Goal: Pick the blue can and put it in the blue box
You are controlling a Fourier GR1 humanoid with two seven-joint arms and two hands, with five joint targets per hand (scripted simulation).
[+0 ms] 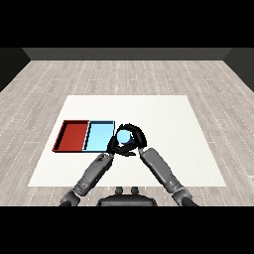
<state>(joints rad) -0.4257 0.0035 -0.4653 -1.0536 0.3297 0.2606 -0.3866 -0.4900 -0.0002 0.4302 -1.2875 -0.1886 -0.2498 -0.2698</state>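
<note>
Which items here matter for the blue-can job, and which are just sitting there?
Belongs to the job: blue can, right hand curled round it, light blue tray.
Just lying about: red tray. The left hand holds nothing itself, but matters too: it's there to take the can.

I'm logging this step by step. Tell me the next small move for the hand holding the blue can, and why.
Probably carry it a little to the robot's left, into the left hand. The right hand is curled round the blue can just beside the right edge of the light blue tray, not over its floor yet. The left hand sits close by at that edge, so it can take the can.
</note>
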